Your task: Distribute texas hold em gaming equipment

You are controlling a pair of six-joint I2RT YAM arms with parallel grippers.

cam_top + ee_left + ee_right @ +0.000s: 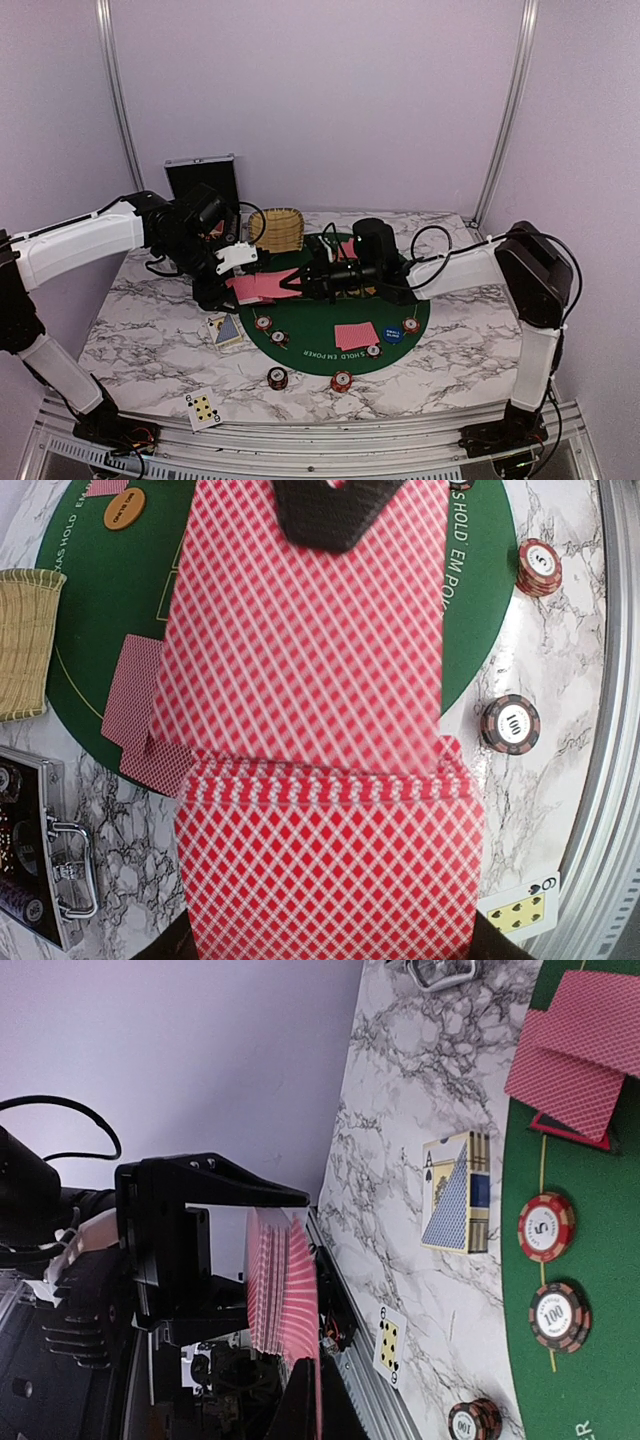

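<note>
My left gripper point(240, 285) is shut on a deck of pinkish-red-backed playing cards point(330, 870), held above the left edge of the round green mat point(420, 315). The deck's top card point(310, 650) is slid partway out toward the mat. My right gripper point(320, 1397) is shut on that card's far end. In the right wrist view the deck point(278, 1290) shows edge-on. Face-down cards point(357, 335) lie on the mat beside a blue disc point(393, 335). An orange disc point(124, 508) sits on the mat too. Red-and-white chips point(262, 322) point(342, 381) rest on and just off the mat.
A wicker basket point(275, 228) and a silver-edged black case point(203, 180) stand at the back left. A card-sized piece with a blue triangle point(226, 330) lies left of the mat. A face-up six of spades point(203, 408) lies near the front edge. More face-down cards point(580, 1060) overlap on the mat.
</note>
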